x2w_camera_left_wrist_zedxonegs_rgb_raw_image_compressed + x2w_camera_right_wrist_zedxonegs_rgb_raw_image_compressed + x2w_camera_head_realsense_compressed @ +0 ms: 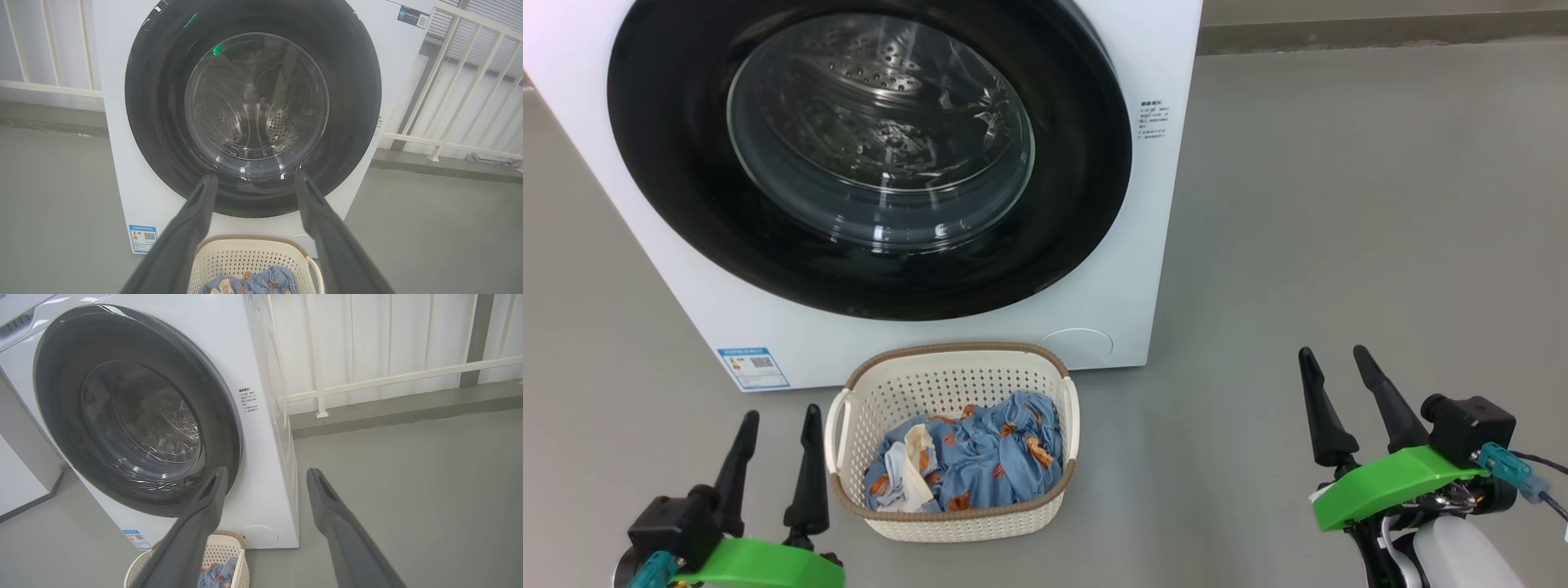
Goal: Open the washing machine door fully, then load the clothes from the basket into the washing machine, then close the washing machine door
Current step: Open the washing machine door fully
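The white washing machine [1127,269] stands ahead with its round black door [670,163] shut flat against the front; the steel drum shows through the glass. On the floor before it sits the cream basket [947,384] holding the light-blue clothes [988,461] with orange prints. My left gripper [778,415] hangs open left of the basket, holding nothing. My right gripper [1335,354] is open and empty, well to the right over bare floor. The left wrist view faces the door [155,102] and basket [245,255] between open fingers [192,224]. The right wrist view sees the door [61,416] obliquely.
Grey floor [1339,204] spreads around the machine. A white railing [367,379] and a low kerb run behind and to the right. A blue label [753,367] sits at the machine's lower left corner, and a round cap [1076,343] at its lower right.
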Tool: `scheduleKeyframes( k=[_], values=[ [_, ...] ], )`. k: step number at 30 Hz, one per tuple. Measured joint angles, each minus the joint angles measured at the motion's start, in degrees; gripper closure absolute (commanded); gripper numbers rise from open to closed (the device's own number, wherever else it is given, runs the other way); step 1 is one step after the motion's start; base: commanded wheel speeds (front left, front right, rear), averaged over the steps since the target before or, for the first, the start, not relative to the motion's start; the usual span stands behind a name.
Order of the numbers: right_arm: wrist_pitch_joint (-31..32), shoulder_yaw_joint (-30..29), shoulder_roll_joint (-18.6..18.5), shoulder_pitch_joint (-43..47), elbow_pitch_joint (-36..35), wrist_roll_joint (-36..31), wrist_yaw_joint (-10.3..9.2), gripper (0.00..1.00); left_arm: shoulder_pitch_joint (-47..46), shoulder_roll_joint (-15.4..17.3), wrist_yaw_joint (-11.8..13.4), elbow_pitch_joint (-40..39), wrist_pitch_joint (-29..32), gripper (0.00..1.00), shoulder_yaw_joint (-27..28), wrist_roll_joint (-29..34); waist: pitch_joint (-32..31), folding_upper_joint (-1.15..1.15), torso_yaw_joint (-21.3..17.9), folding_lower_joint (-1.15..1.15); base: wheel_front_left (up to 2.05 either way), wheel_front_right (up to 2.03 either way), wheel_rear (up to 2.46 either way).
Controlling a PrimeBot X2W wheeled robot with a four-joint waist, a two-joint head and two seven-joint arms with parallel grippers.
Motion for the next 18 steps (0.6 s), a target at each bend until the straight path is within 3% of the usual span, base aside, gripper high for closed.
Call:
scheduleKeyframes(
  k=[14,15,17,18],
  values=[
    [0.0,-1.87,-1.86,-5.44,0.63,0.21,0.0,0.0,-0.03,0.14,-0.11,-1.89,0.0,0.0,-0.51,0.09,2.85,0.0,1.59,0.0,0.0,0.0,0.0],
    [0.0,-2.31,-2.05,-5.98,0.65,0.45,0.0,0.14,-0.05,0.24,-0.11,-2.04,0.0,0.0,-0.56,0.09,3.15,0.0,1.81,0.0,0.0,0.0,0.0],
    [0.0,-3.0,-2.68,-7.01,0.77,0.76,0.0,0.51,-0.25,0.48,-0.12,-2.14,0.0,0.0,-0.63,0.08,3.76,0.0,2.3,0.0,0.0,0.0,0.0],
    [-0.01,-3.36,-2.89,-7.55,0.79,0.94,0.0,0.57,-0.44,0.6,-0.12,-2.24,0.0,0.0,-0.64,0.08,4.08,0.0,2.55,0.0,0.0,0.0,0.0]
  ],
)
